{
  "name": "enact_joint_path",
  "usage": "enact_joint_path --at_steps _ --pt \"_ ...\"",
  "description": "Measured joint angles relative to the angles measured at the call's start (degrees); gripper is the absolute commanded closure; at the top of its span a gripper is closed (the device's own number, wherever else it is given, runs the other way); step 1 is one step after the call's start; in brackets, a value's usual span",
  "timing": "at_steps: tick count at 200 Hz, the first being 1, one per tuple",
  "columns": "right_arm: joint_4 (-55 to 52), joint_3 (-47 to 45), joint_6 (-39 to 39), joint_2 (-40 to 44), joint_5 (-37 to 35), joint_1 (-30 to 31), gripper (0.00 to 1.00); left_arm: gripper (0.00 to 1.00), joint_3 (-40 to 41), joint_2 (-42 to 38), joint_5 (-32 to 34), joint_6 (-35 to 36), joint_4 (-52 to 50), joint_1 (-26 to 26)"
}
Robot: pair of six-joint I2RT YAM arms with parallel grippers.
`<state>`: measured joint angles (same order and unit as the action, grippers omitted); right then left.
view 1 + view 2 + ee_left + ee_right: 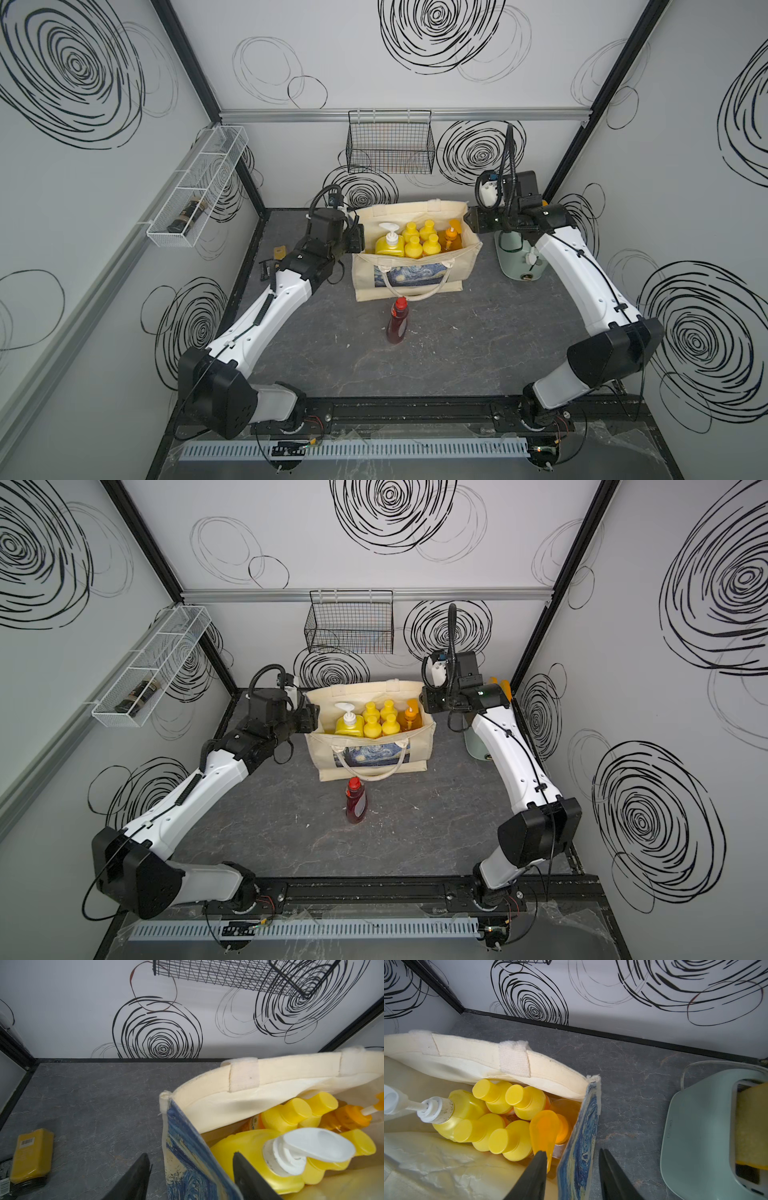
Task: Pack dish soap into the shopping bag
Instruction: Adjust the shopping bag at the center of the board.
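Observation:
The cream shopping bag [415, 282] with its blue starry picture stands at the back middle of the table. Inside it stand a yellow pump bottle [390, 245], several yellow bottles [419, 241] and an amber pump bottle [452, 239]. A dark-red dish soap bottle [397, 322] with a red cap stands on the table just in front of the bag. My left gripper [191, 1156] is open astride the bag's left end wall [187, 1147]. My right gripper [571, 1152] is open astride the right end wall [581, 1147], with narrow gaps either side.
A black wire basket [390, 145] hangs on the back wall above the bag. A white wire shelf [199, 187] on the left wall holds a dark jar. A mint-green appliance [517, 259] stands right of the bag. A yellow jar with a black lid and a black item lie at the back left.

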<state>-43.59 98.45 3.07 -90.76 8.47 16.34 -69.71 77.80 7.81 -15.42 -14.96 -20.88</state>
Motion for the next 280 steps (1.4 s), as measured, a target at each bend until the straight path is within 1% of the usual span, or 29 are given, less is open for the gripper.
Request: enact_joint_path --at_steps 7,19,45,57,84,103,111,113,115,224,280 --pt "-0.11 -0.07 -0.15 -0.13 0.07 0.0 0.59 0.49 0.02 0.0 -0.04 -0.02 0.02 -0.11" --pt "-0.37 -0.17 -0.33 -0.15 0.2 0.0 0.62 0.59 0.02 0.0 0.0 0.13 0.17 -0.39" --pt "-0.9 -0.26 -0.55 -0.15 0.44 0.0 0.75 0.78 0.02 0.0 0.22 0.46 0.57 -1.05" --pt "-0.96 -0.26 -0.52 -0.15 0.63 0.0 0.81 0.84 0.02 0.0 0.31 0.42 0.92 -1.33" --pt "-1.25 -0.24 -0.44 -0.15 1.11 0.0 0.93 0.91 0.02 -0.07 0.46 0.5 1.53 -1.57" --pt "-1.57 0.09 -0.57 -0.15 1.18 0.0 0.98 0.95 -0.02 -0.17 0.76 0.59 1.62 -1.64" --pt "-1.77 0.22 -0.48 -0.15 1.11 0.0 1.0 0.95 -0.02 -0.22 0.96 0.7 1.66 -1.75" --pt "-1.81 0.26 -0.48 -0.13 1.09 0.0 1.0 0.99 -0.02 -0.24 1.03 0.7 1.68 -1.77" --pt "-1.88 0.28 -0.5 -0.11 1.09 0.0 1.0 1.0 -0.02 -0.26 1.11 0.79 1.7 -1.84" --pt "-3.28 2.05 -0.48 0.13 0.31 -0.22 1.0 1.0 -0.26 -3.56 2.95 2.47 1.86 -5.44" --pt "-4.44 0.98 -0.09 3.43 0.07 -0.22 1.0 1.0 -0.26 -4.31 5.6 3.34 1.75 -6.38"
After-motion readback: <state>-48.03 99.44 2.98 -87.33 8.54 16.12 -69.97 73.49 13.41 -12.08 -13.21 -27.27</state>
